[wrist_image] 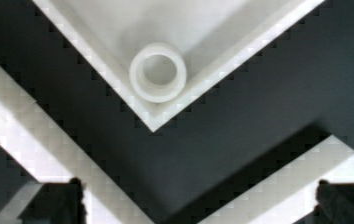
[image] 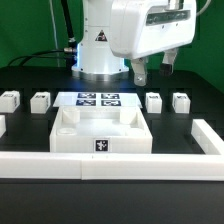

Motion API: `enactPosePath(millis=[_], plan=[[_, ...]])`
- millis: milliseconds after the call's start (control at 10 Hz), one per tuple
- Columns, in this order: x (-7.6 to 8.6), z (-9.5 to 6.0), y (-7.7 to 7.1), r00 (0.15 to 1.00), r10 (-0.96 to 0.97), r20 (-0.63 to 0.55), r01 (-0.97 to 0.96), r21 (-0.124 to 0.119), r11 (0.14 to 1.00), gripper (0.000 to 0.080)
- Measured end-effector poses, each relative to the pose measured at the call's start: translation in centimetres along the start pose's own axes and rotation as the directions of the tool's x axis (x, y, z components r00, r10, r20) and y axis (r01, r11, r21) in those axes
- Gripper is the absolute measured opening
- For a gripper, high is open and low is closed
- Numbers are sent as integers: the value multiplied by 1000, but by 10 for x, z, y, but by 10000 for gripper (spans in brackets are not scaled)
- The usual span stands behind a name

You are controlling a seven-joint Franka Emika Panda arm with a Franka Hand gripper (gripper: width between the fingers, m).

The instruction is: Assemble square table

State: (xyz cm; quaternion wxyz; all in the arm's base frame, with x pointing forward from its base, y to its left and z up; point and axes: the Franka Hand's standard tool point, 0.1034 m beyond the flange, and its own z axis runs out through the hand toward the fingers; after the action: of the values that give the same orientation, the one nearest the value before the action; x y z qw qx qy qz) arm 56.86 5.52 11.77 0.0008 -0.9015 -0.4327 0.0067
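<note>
The white square table slab point(image: 100, 131) lies on the black table with its raised rim up and a tag on its near edge. Four stubby white legs stand behind it: two at the exterior view's left point(image: 10, 100) point(image: 41, 100) and two at the right point(image: 153, 100) point(image: 181, 100). My gripper point(image: 155, 68) hangs high above the gap between the slab and the barrier's front right corner, open and empty. In the wrist view one corner of the slab point(wrist_image: 227, 40) shows with its round socket point(wrist_image: 158, 72). My gripper point(wrist_image: 195, 205) has its dark fingertips point(wrist_image: 49, 203) wide apart, with nothing between them.
The marker board point(image: 98, 99) lies flat behind the slab, in front of the robot base point(image: 98, 55). A long low white barrier wall point(image: 110, 165) runs along the front and up both sides. Its corner shows as white bands in the wrist view point(wrist_image: 85, 150).
</note>
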Motion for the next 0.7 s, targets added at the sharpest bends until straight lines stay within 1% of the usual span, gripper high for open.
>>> enactPosePath(millis=[700], plan=[[0, 0, 0, 1000, 0, 0, 0, 0, 1000, 650]])
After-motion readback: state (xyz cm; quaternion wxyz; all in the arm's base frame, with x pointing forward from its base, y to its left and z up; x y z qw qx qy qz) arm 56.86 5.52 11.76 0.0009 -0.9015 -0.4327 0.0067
